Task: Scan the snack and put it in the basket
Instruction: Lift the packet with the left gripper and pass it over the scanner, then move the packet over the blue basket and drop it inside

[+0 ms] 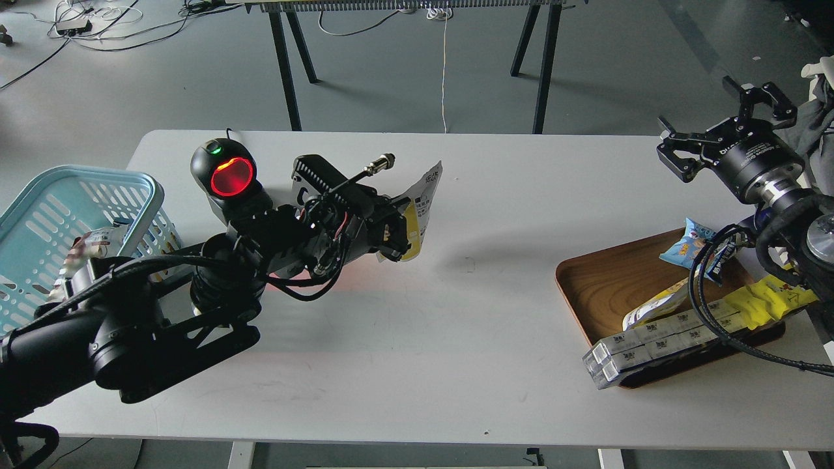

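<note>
From the head view, a white rectangular table (417, 312) fills most of the scene. The left gripper (397, 238) reaches across its left half, and its black fingers are closed on the lower edge of the flat yellow-and-white stand-up pouch (422, 198). The pouch is held above the table, tilted, with its white printed back turned up and to the right and a strip of yellow showing near the fingers.

Just left of that gripper stands a black barcode scanner with a round glowing red window (231, 177) and a small green light on top. The pouch sits to the right of the scanner, with the arm's hardware between them, and a faint red glow lies on the table beneath the arm.

At the table's left end rests the light blue plastic basket with slotted sides (39, 215). A pale packet (98, 244) lies against its near right wall.

The right gripper (717, 127) hangs above the table's far right corner, its two black fingers spread wide apart with nothing between them.

Below it, on the right side of the table, lies a brown wooden tray (606, 286). It holds a small blue snack bag (687, 247), a long yellow packet (762, 303) and a clear box of small printed cartons (651, 348) that overhangs the tray's near edge.
</note>
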Robot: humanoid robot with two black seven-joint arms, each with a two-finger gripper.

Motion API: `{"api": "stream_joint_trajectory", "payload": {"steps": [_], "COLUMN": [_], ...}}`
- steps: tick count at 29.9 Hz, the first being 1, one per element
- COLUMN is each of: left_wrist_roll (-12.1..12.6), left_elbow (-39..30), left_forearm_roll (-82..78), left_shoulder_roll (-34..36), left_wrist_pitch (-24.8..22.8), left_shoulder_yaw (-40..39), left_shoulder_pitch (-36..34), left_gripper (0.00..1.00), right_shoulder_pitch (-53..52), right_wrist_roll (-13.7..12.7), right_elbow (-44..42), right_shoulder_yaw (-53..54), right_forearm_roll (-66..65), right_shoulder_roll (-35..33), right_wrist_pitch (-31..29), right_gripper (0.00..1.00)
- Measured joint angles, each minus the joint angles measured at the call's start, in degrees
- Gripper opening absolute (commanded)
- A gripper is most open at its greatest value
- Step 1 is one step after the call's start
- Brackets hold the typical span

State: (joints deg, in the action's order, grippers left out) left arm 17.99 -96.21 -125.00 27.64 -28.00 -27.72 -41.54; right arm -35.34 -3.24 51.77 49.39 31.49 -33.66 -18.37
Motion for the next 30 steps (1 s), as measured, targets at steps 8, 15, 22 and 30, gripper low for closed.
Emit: {"api": "stream_joint_trajectory", "payload": {"steps": [8, 15, 22, 30], "left_wrist_roll": [-3.0, -7.2, -10.2, -11.9], "left_elbow": [-4.7, -4.9, -4.9, -4.9], "left_forearm_roll": [0.0, 0.0, 0.0, 0.0], "left_shoulder_roll": [9.6, 17.0, 21.4, 24.0], "left_wrist_pitch": [0.0, 0.0, 0.0, 0.0], "left_shoulder_yaw": [-0.4, 0.0, 0.3, 0.4], "left_shoulder_pitch": [-0.5, -0.4, -0.4, -0.8], "left_gripper": [0.00, 0.00, 0.00, 0.00], "right_shoulder_pitch": [-0.2, -0.3, -0.3, -0.3], "right_wrist_roll": [0.0, 0.0, 0.0, 0.0], "right_elbow": [0.1, 0.1, 0.1, 0.1], "right_shoulder_yaw": [-0.1, -0.1, -0.1, -0.1], "right_forearm_roll": [0.0, 0.0, 0.0, 0.0], "right_shoulder_roll": [0.0, -0.1, -0.1, -0.1], "right_wrist_pitch": [0.0, 0.0, 0.0, 0.0], "right_gripper": [0.98, 0.98, 0.98, 0.98]}}
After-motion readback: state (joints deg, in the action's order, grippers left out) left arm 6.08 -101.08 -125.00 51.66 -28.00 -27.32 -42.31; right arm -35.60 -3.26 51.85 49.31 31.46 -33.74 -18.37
